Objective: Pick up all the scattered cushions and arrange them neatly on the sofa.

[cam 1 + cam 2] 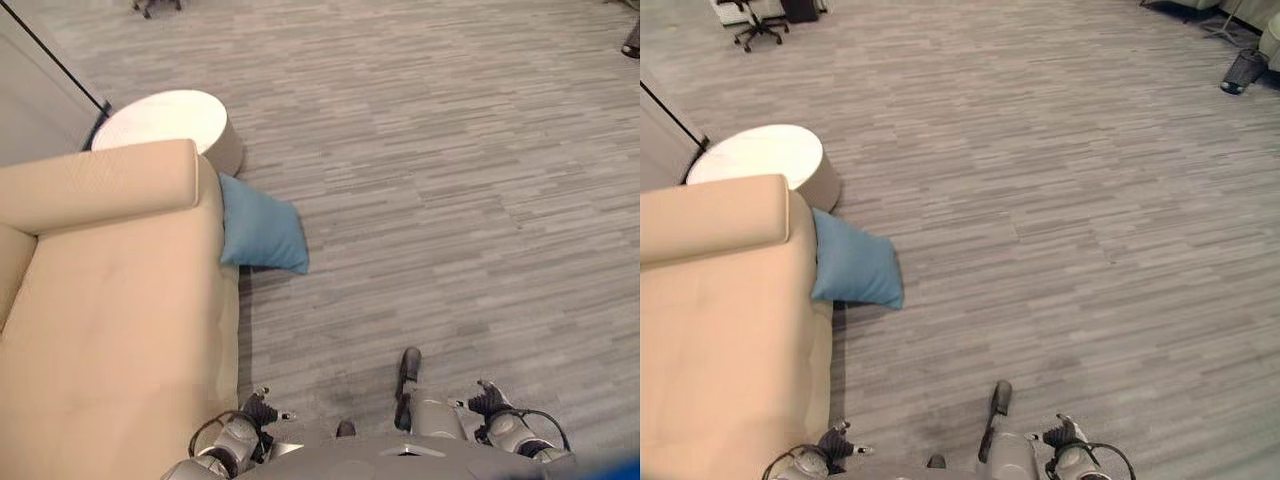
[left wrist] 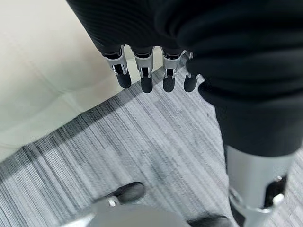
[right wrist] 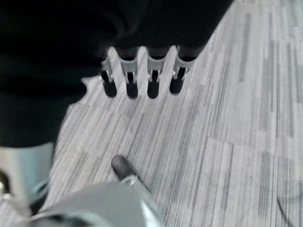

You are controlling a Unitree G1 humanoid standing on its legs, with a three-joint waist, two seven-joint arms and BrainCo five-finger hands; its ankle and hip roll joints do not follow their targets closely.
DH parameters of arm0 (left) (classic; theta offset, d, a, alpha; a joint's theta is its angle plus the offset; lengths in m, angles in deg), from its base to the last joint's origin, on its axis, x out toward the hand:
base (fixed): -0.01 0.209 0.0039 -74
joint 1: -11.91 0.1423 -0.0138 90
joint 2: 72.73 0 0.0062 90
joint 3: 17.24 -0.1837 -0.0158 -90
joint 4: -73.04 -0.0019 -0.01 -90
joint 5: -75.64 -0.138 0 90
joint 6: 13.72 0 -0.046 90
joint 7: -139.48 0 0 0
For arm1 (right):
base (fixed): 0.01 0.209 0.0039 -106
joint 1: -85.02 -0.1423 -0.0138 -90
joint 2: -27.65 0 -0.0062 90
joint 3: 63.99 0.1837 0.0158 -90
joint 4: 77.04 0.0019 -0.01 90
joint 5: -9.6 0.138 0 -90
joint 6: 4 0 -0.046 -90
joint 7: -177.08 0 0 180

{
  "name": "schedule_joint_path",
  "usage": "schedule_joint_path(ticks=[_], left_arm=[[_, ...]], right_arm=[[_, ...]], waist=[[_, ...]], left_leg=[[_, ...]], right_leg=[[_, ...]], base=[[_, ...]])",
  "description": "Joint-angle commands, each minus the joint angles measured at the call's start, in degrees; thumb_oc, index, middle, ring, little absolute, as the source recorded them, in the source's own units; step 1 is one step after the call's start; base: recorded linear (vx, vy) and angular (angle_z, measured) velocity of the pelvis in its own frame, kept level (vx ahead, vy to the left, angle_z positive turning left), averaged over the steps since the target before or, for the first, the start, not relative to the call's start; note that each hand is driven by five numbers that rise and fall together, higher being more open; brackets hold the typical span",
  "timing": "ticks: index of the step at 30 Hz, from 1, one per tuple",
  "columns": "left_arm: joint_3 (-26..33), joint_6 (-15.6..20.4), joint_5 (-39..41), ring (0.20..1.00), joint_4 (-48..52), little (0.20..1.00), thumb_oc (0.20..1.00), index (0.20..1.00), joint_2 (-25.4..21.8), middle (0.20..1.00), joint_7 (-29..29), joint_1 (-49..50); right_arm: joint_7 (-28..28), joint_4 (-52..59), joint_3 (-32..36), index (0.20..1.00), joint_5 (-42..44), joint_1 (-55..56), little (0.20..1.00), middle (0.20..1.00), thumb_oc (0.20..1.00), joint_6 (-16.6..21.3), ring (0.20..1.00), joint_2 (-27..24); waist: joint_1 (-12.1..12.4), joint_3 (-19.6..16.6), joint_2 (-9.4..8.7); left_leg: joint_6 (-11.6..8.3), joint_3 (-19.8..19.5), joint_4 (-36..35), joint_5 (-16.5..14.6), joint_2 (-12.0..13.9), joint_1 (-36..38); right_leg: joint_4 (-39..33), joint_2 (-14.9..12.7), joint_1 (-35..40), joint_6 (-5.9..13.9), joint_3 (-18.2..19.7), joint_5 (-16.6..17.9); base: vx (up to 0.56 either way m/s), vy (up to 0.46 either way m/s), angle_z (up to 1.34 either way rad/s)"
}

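A blue cushion [image 1: 262,232] lies on the grey floor, leaning against the outer end of the beige sofa [image 1: 110,320], just below its armrest [image 1: 100,182]. The sofa's seat is bare. My left hand [image 2: 144,75] hangs low beside the sofa's base, fingers straight and holding nothing. My right hand [image 3: 130,80] hangs over the striped floor, fingers straight and likewise without anything in it. Both hands are well short of the cushion, which lies ahead and to my left.
A round white side table [image 1: 165,122] stands just past the sofa's armrest, close to the cushion. An office chair [image 1: 755,20] is at the far left and a dark bin [image 1: 1243,70] at the far right. Wide grey floor [image 1: 450,200] stretches ahead and right.
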Motion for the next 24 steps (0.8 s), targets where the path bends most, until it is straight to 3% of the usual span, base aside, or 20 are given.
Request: schedule_joint_path(ticks=[1,3,5,6,7,11,13,18,20,22,23,24], left_arm=[[0.2,0.4,-2.5,1.000,-0.2,1.000,1.000,1.000,1.2,1.000,-0.9,-2.3],[-0.4,0.6,-2.1,1.000,0.5,1.000,1.000,1.000,1.2,1.000,-1.2,-3.1],[-0.6,0.5,-1.9,1.000,0.7,1.000,1.000,1.000,1.3,1.000,-1.0,-3.5],[-0.8,0.5,-1.9,1.000,0.6,1.000,1.000,1.000,1.3,1.000,-1.0,-3.6],[-1.0,0.4,-1.7,1.000,0.7,1.000,1.000,1.000,1.2,1.000,-0.8,-3.8],[-1.3,0.6,-1.8,1.000,0.9,1.000,1.000,1.000,0.9,1.000,-0.6,-3.9],[-1.3,0.7,-1.7,1.000,1.2,1.000,1.000,1.000,0.8,1.000,-0.6,-3.8],[0.6,0.4,-1.6,1.000,-0.1,1.000,1.000,1.000,0.3,1.000,-0.8,-1.7],[1.3,0.3,-1.4,1.000,0.5,1.000,1.000,1.000,-1.0,1.000,-0.7,-1.9],[1.2,0.4,-1.4,1.000,0.6,1.000,1.000,1.000,-1.2,1.000,-0.7,-2.0],[0.8,0.4,-1.3,1.000,0.6,1.000,1.000,1.000,-1.4,1.000,-0.5,-2.1],[0.7,0.4,-1.4,1.000,0.7,1.000,1.000,1.000,-1.4,1.000,-0.4,-2.0]], right_arm=[[-0.6,-0.5,-1.5,1.000,1.4,-0.8,1.000,1.000,1.000,1.0,1.000,-1.3],[-0.7,-0.8,-1.3,1.000,2.5,-1.4,1.000,1.000,1.000,1.1,1.000,-1.6],[-0.5,-1.0,-1.5,1.000,2.6,-1.5,1.000,1.000,1.000,0.9,1.000,-1.5],[-0.2,-1.0,-1.5,1.000,2.7,-1.5,1.000,1.000,1.000,0.9,1.000,-1.5],[0.2,-1.0,-1.3,1.000,2.7,-1.3,1.000,1.000,1.000,1.2,1.000,-1.8],[0.7,-1.1,-0.8,1.000,2.9,-0.7,1.000,1.000,1.000,1.3,1.000,-2.2],[0.9,-1.2,-0.9,1.000,3.0,-0.4,1.000,1.000,1.000,1.1,1.000,-1.9],[0.2,-1.6,-1.6,1.000,0.5,0.4,1.000,1.000,1.000,0.8,1.000,-0.7],[-0.5,-1.4,-1.5,1.000,-0.5,0.3,1.000,1.000,1.000,0.6,1.000,-0.4],[-0.7,-1.2,-1.7,1.000,-0.8,0.1,1.000,1.000,1.000,0.6,1.000,-0.5],[-0.9,-0.8,-2.0,1.000,-0.8,-0.5,1.000,1.000,1.000,0.7,1.000,-0.4],[-1.0,-0.7,-2.2,1.000,-0.8,-0.5,1.000,1.000,1.000,0.7,1.000,-0.4]], waist=[[1.1,0.9,-1.20],[1.9,2.3,-1.92],[2.6,2.8,-2.28],[3.0,3.0,-2.52],[3.5,3.0,-2.32],[4.3,3.1,-0.87],[4.7,3.3,-0.63],[5.9,0.8,-1.23],[5.5,0.8,-0.79],[5.2,1.0,-0.36],[4.2,1.5,0.70],[3.6,1.8,1.01]], left_leg=[[-3.71,1.1,14.9,-0.8,2.5,-10.5],[-4.50,2.4,25.8,3.1,2.7,-16.6],[-4.11,3.4,26.6,2.5,2.4,-19.4],[-3.83,4.0,25.1,1.4,2.0,-20.9],[-3.59,5.1,19.3,1.4,2.1,-21.7],[-4.46,8.7,8.6,9.8,3.4,-24.7],[-4.90,10.0,7.3,11.8,4.0,-25.5],[-2.16,7.9,5.2,9.8,2.0,-22.2],[-0.04,7.6,4.2,7.7,1.7,-18.4],[0.44,7.2,4.2,7.2,1.5,-17.5],[1.24,5.6,3.3,6.4,1.4,-15.1],[1.40,5.1,2.8,6.3,1.2,-14.0]], right_leg=[[-4.4,1.1,9.1,3.80,0.3,-5.9],[-5.6,1.5,12.2,1.99,0.2,-7.4],[-6.2,1.5,13.6,1.90,0.1,-8.2],[-6.8,1.5,14.4,2.28,-0.1,-8.7],[-7.0,2.0,15.4,2.70,-0.2,-9.5],[-8.0,4.2,18.7,2.61,-0.6,-11.7],[-7.9,4.7,19.7,2.38,-0.7,-12.6],[-2.2,4.0,21.0,3.32,0.8,-15.9],[12.7,1.0,14.8,6.39,0.3,-13.7],[16.4,0.3,13.1,7.20,0.0,-12.4],[22.2,0.4,8.4,6.58,1.1,-10.2],[22.6,0.7,6.9,6.26,1.6,-10.3]], base=[[0.07,-0.147,0.68],[0.13,-0.147,0.20],[0.18,-0.091,-0.24],[0.27,-0.034,-0.19],[0.29,-0.009,-0.12],[0.24,0.033,0.04],[0.20,0.058,0.10],[0.32,0.164,-0.30],[0.21,0.207,-0.33],[0.13,0.145,0.20],[0.21,0.159,0.51],[0.28,0.124,0.56]])
